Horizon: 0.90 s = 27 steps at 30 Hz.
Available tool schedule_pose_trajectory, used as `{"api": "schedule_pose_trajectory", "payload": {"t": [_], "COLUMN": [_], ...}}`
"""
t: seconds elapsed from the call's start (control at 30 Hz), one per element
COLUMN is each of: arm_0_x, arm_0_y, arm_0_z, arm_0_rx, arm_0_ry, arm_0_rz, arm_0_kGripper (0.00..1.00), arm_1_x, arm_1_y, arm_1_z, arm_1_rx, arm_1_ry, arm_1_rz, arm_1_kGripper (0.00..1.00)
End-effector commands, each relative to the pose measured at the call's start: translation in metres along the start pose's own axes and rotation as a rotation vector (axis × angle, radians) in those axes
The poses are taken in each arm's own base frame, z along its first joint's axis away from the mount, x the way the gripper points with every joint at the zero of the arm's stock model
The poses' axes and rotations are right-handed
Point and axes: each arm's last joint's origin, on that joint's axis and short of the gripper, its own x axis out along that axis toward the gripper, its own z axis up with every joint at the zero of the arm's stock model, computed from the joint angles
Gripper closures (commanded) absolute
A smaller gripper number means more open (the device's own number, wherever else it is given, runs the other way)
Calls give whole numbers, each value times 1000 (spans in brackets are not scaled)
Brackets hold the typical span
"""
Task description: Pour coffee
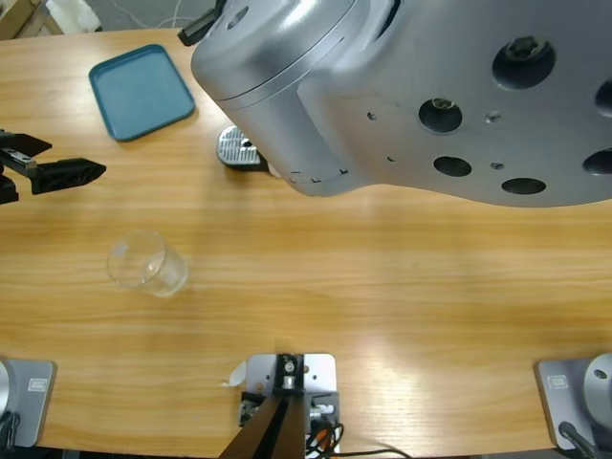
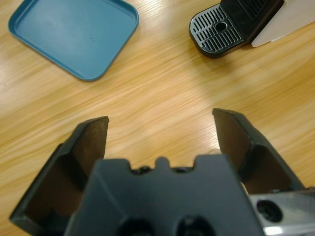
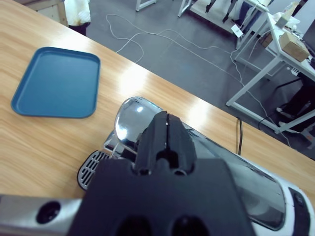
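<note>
Left gripper sits at the table's left edge in the high view, jaws spread wide with nothing between them; its wrist view confirms bare wood between the black jaws. Ahead of it in that view lie a blue tray and the coffee machine's perforated drip grille, well apart from each other.

Right gripper has its jaws pressed together, holding nothing, poised above the coffee machine, over its chrome top. The right arm's large silver elbow fills the upper right of the high view, hiding most of the machine.

A clear glass tumbler stands upright on the wooden table, below the left gripper and apart from it. Whether coffee is in it cannot be told.
</note>
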Motion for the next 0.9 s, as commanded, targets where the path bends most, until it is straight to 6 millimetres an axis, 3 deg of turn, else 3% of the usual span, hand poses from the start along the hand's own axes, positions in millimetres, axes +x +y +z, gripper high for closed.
{"api": "schedule_pose_trajectory", "payload": {"t": [0.03,0.37,0.5,0.63,0.67,0.7,0.83,0.87,0.9], "arm_0_x": [11,11,11,11,10,10,9,8,8], "arm_0_y": [-3,-3,-3,-3,-3,-3,-3,-3,-3], "arm_0_z": [-9,-9,-9,-9,-9,-9,-9,-9,-9], "arm_0_rx": [29,30,30,29,29,28,28,27,27], "arm_0_ry": [63,66,66,65,62,59,55,54,52], "arm_0_rz": [-10,-10,-10,-9,-10,-10,-11,-12,-12], "arm_0_kGripper": [92,92,92,87,85,82,64,34,11], "arm_1_x": [53,48,26,-5,-14,-24,-60,-69,-79], "arm_1_y": [51,44,24,-11,-23,-40,-96,-110,-123], "arm_1_z": [-120,-112,-75,-24,-11,3,35,39,41], "arm_1_rx": [-240,-220,-143,-81,-72,-62,-32,-29,-24], "arm_1_ry": [276,249,140,19,-3,-11,-18,-17,-18], "arm_1_rz": [36,11,14,139,160,178,177,174,165], "arm_1_kGripper": [1000,1000,1000,1000,953,749,106,23,1]}}
